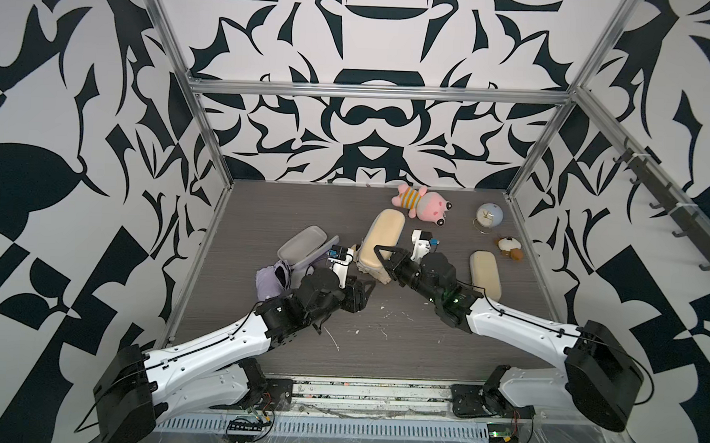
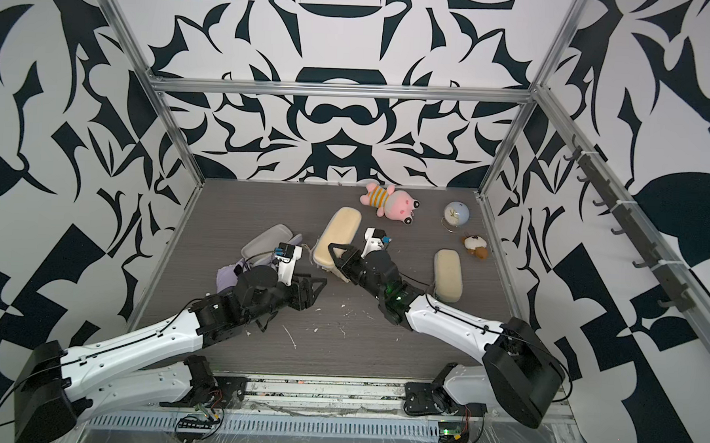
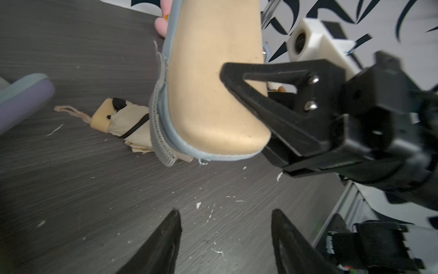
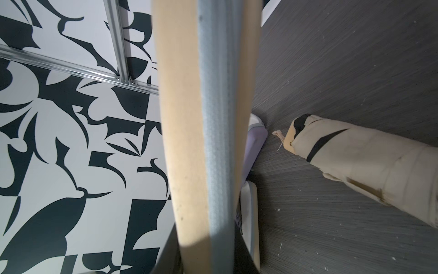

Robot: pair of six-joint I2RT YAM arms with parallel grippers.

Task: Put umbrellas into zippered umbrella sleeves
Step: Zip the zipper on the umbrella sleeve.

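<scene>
My right gripper [image 1: 378, 255] is shut on the near end of an unzipped beige zippered umbrella sleeve [image 1: 383, 238], which is raised off the table. The sleeve [image 4: 187, 118] fills the middle of the right wrist view, edge-on between the jaws. A cream-beige umbrella [image 3: 128, 123] lies on the table, partly under the sleeve [image 3: 213, 95]. My left gripper [image 3: 225, 213] is open and empty, just short of the sleeve's near end. A lavender umbrella [image 1: 270, 280] lies beside an open lavender sleeve [image 1: 301, 245] with grey lining. Another beige sleeve [image 1: 485, 273], closed, lies at the right.
A pink plush toy [image 1: 422, 203], a small round clock [image 1: 488, 216] and a small brown-and-white plush [image 1: 510, 248] sit at the back right. Metal frame posts [image 1: 210, 142] stand at the table's corners. White flecks dot the table [image 1: 380, 347].
</scene>
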